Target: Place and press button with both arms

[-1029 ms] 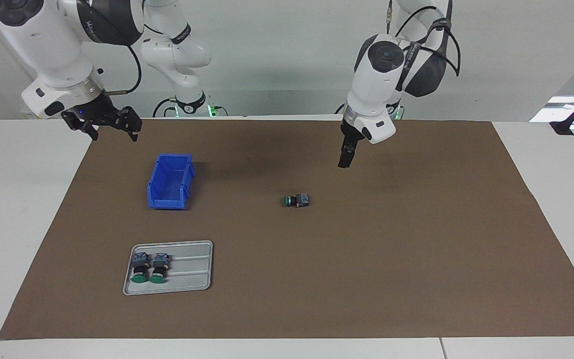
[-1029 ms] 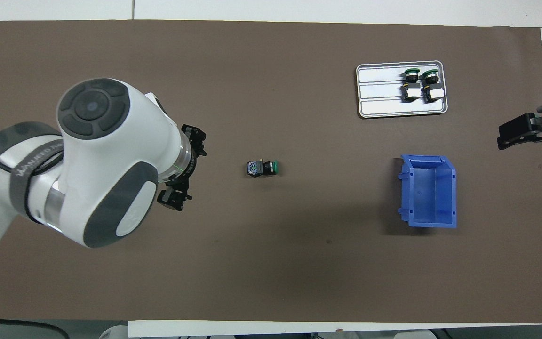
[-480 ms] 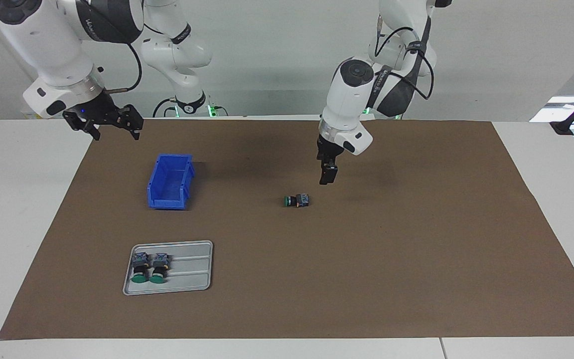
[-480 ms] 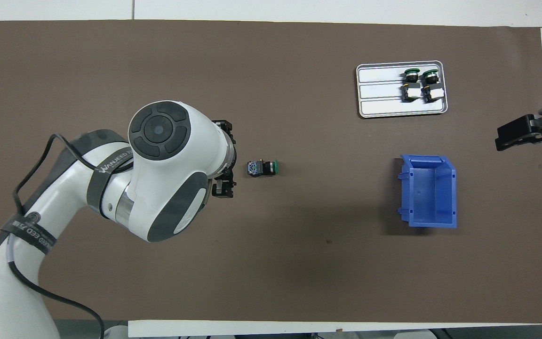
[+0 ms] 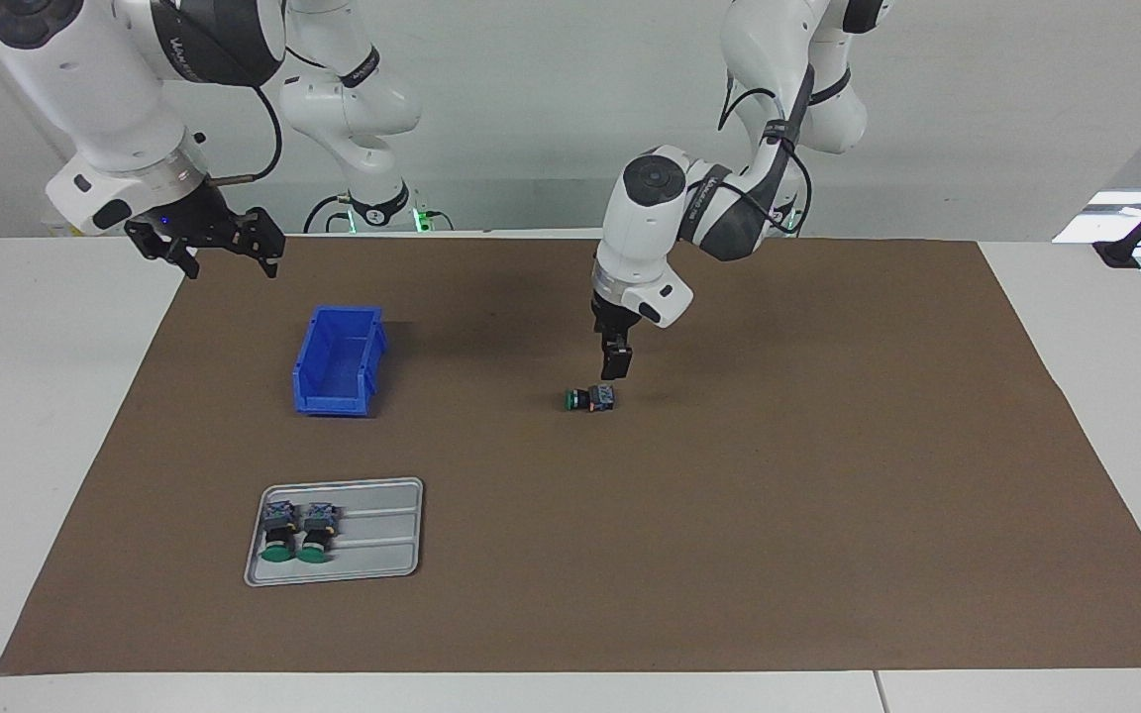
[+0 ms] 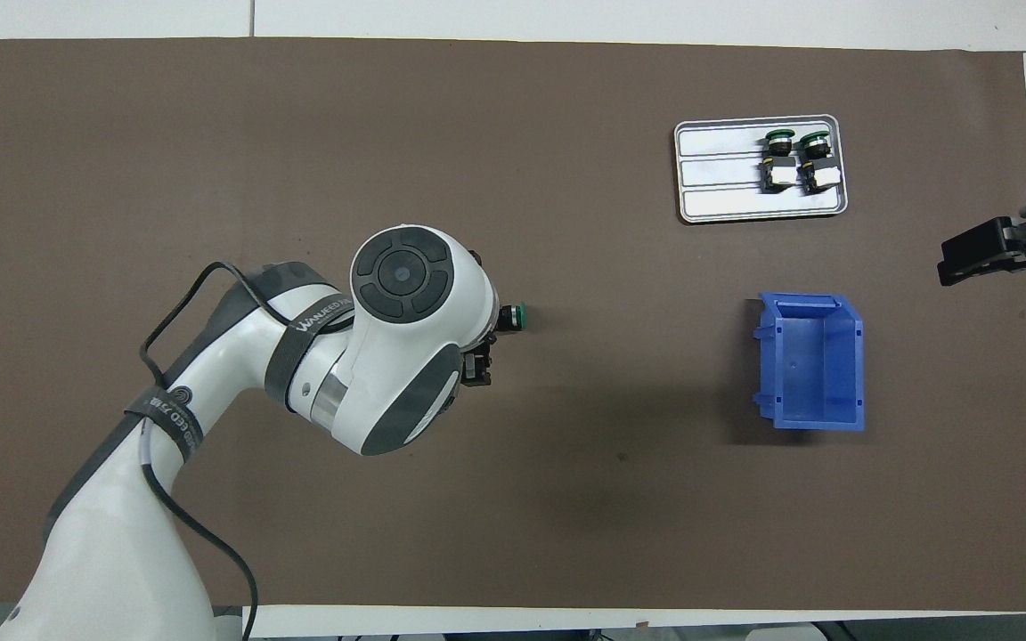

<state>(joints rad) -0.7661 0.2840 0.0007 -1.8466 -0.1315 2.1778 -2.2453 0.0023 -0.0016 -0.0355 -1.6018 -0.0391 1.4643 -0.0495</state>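
Two arms worked over the brown mat (image 5: 729, 555). Nearest the robots, the right gripper (image 5: 219, 250) hung in the air over the mat's edge at the right arm's end of the table, its fingers spread and empty; that arm waited. One blue bin (image 5: 338, 361) sat a little farther out, open side up, with nothing visible in it. Toward the middle of the mat, the left gripper (image 5: 615, 364) pointed down just above one button (image 5: 590, 398), which lay on its side on the mat, green cap toward the right arm's end. The gripper did not touch the button, and its jaws stood open; from overhead the wrist covered most of the button, leaving the cap showing. Farthest from the robots, one grey ridged tray (image 5: 382, 535) held two more buttons (image 5: 298, 530), side by side at its end toward the right arm, caps pointing away from the robots.
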